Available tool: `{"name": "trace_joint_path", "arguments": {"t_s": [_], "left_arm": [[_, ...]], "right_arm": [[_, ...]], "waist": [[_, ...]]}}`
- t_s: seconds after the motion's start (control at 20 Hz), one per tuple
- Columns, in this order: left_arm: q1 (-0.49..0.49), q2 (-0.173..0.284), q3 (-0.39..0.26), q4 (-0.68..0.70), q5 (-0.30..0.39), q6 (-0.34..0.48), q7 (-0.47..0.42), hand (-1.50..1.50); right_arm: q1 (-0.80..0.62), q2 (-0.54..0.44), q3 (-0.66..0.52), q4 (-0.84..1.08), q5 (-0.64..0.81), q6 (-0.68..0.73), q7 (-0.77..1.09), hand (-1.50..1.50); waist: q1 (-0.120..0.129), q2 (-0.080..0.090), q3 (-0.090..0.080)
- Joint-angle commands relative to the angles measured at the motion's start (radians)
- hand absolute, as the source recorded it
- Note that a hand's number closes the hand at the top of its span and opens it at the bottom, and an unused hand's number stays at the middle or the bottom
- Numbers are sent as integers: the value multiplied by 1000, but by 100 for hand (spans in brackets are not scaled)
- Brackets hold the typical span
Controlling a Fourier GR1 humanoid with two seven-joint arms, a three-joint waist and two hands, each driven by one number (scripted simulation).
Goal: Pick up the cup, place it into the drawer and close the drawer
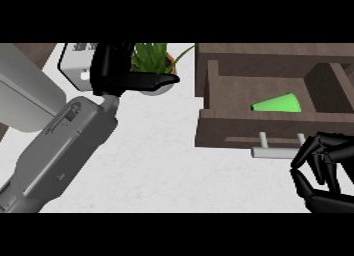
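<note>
The green cup (277, 103) lies on its side inside the open wooden drawer (232, 125) at the upper right. A pale bar handle (276, 151) runs along the drawer's front panel. My right hand (329, 170) is at the lower right, just in front of the drawer, with its fingers curled beside the right end of the handle and nothing held in them. My left hand (113, 67) is raised at the upper left, fingers straight and thumb stuck out to the right, toward the drawer.
A potted plant (154, 54) in a white pot stands behind my left hand. A white appliance (75, 64) sits at the back left, and a large grey object (17, 95) fills the left edge. The white counter (165, 170) spreads across the middle.
</note>
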Motion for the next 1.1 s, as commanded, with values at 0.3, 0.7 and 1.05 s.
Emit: {"name": "trace_joint_path", "arguments": {"t_s": [0.3,0.7,1.05], "left_arm": [[414,163,48,-357,22,-97,-9,-150],[489,246,141,-380,55,-207,8,-150],[580,237,234,-336,23,-306,-19,-150]], "right_arm": [[-34,-25,117,104,320,-27,-92,150],[-129,-61,288,362,710,-142,-247,150],[-253,22,293,642,804,-218,-298,-150]], "waist": [[2,5,0],[-7,12,1],[-26,13,0]]}}
